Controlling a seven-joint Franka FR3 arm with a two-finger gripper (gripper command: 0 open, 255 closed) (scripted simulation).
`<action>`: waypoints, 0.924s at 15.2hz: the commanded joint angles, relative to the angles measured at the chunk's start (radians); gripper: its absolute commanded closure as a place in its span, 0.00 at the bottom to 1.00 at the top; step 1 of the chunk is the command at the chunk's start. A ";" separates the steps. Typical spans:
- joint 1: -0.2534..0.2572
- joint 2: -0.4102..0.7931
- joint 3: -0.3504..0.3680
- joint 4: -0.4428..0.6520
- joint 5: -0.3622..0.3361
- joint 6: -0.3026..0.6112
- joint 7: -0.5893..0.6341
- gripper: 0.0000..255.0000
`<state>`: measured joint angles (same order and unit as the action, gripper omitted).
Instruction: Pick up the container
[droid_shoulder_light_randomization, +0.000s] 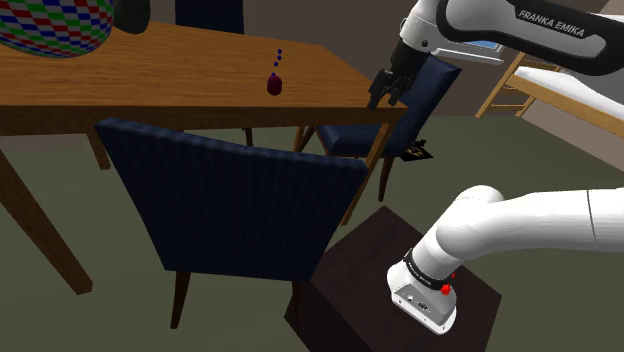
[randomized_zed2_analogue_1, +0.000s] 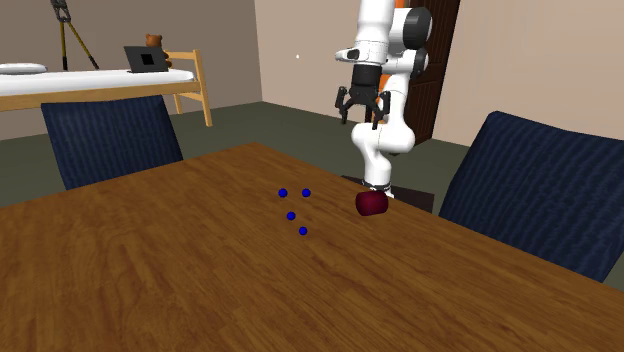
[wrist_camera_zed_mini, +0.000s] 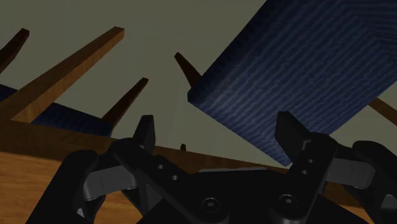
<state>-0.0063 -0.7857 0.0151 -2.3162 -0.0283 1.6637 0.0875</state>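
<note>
We see the gripper (droid_shoulder_light_randomization: 385, 92) hanging in the air off the corner of the wooden table (droid_shoulder_light_randomization: 150, 95). Its two black fingers (wrist_camera_zed_mini: 145, 133) are spread wide apart, with nothing between them and nothing touching either one.

The container (droid_shoulder_light_randomization: 274, 85), a small dark red pot, sits on the tabletop near that corner, well apart from the fingertips and lower than they are. In the second exterior view the gripper (randomized_zed2_analogue_1: 362, 108) hovers above and beyond the container (randomized_zed2_analogue_1: 371, 203), which rests close to the far edge of the table (randomized_zed2_analogue_1: 150, 280). We cannot tell what, if anything, is inside it.

Four small blue balls (randomized_zed2_analogue_1: 291, 215) sit on the wood near the container, on the side away from the fingers, and none of them touches it.

In the wrist view the gripper (wrist_camera_zed_mini: 219, 137) looks past its open fingers at a dark blue chair (wrist_camera_zed_mini: 299, 70), with a strip of the table's wood beside one fingertip. A second blue chair (droid_shoulder_light_randomization: 240, 210) stands at the table's near side, well apart from the fingers.
</note>
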 joint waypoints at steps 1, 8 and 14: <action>0.000 0.000 0.000 0.000 0.000 0.000 0.000 0.00; 0.010 0.248 0.044 0.138 0.041 0.125 0.072 0.00; 0.015 0.467 0.076 0.305 0.057 0.191 0.129 0.00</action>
<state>0.0093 -0.3545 0.0886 -2.0396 0.0266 1.8448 0.2102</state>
